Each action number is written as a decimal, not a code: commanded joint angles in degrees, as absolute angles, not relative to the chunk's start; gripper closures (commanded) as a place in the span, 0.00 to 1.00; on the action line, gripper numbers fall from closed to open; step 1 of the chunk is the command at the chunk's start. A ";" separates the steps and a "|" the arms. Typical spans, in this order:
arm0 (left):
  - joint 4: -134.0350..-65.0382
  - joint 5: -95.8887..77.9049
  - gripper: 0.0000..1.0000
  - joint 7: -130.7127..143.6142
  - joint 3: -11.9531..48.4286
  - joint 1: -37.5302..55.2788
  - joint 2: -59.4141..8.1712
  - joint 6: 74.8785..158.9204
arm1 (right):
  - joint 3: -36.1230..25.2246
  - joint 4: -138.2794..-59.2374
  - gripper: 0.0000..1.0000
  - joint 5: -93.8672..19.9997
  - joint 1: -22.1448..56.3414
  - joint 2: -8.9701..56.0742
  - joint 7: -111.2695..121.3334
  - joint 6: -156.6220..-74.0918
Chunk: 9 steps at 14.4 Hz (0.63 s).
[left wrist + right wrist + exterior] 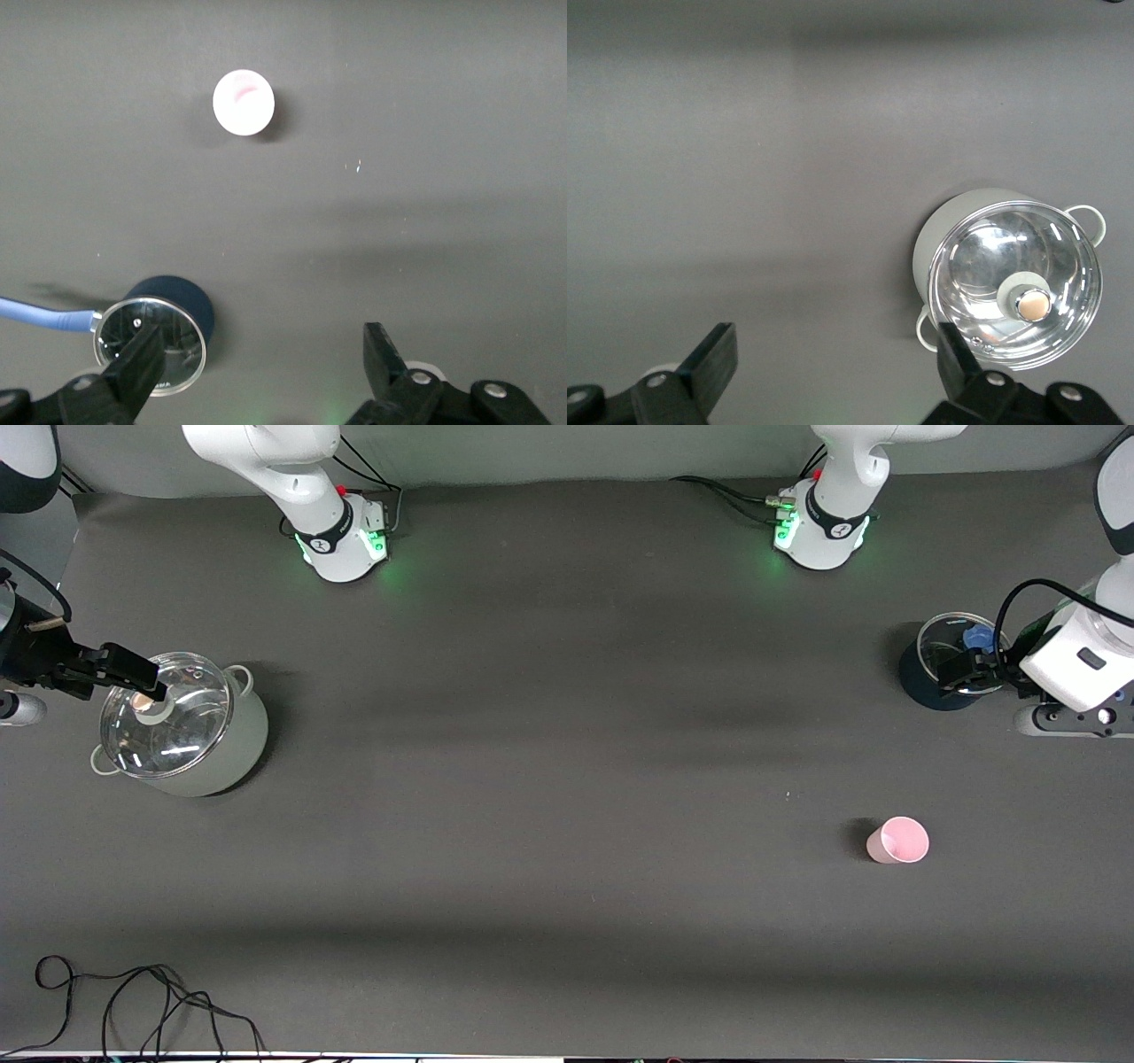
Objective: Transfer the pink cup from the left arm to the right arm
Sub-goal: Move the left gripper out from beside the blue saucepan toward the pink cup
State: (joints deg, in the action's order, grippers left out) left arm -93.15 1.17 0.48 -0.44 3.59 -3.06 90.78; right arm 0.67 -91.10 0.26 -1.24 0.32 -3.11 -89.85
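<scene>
The pink cup (897,841) stands upright on the dark table toward the left arm's end, nearer to the front camera than the small dark blue pot (926,691). It shows from above in the left wrist view (244,103). My left gripper (964,672) hangs open and empty over the blue pot, well apart from the cup; its jaws stand wide apart in the left wrist view (264,359). My right gripper (149,680) is open and empty over the glass lid of the grey pot (244,740) at the right arm's end; it also shows in the right wrist view (833,359).
The blue pot has a glass lid (151,343) and a blue handle (44,314). The grey pot with its glass lid and knob shows in the right wrist view (935,239). Loose black cables (133,1005) lie near the table's front edge at the right arm's end.
</scene>
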 commanded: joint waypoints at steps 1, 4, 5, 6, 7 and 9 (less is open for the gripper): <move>-83.70 2.02 0.00 -7.33 -0.97 3.87 -9.21 89.39 | 0.62 -89.74 0.00 -0.70 -1.32 0.97 -3.78 -89.03; -78.76 0.71 0.00 -22.37 -1.14 1.60 -13.26 90.35 | -0.08 -89.74 0.00 -0.70 -1.32 0.97 -3.34 -89.03; -78.32 -0.51 0.00 -26.41 -1.14 0.36 -14.23 90.35 | -0.26 -89.74 0.00 -0.70 -1.23 0.97 -3.34 -89.03; -77.70 -2.53 0.00 -30.54 -1.14 -1.21 -15.37 90.44 | -0.35 -89.74 0.00 -0.70 -1.23 0.97 -3.25 -89.03; -76.74 -3.85 0.00 -34.68 -1.14 -2.71 -16.60 90.96 | -0.35 -89.74 0.00 -0.70 -1.23 0.97 -3.25 -89.03; -76.55 -6.66 0.00 -39.71 -1.14 -5.26 -18.10 92.54 | -0.35 -89.65 0.00 -0.70 -1.23 1.05 -3.25 -89.03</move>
State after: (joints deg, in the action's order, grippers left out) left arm -79.39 -3.65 -33.90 -1.22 -2.91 -15.64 92.04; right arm -0.15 -91.08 0.26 -1.30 0.35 -3.10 -89.84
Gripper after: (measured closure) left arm 0.000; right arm 0.000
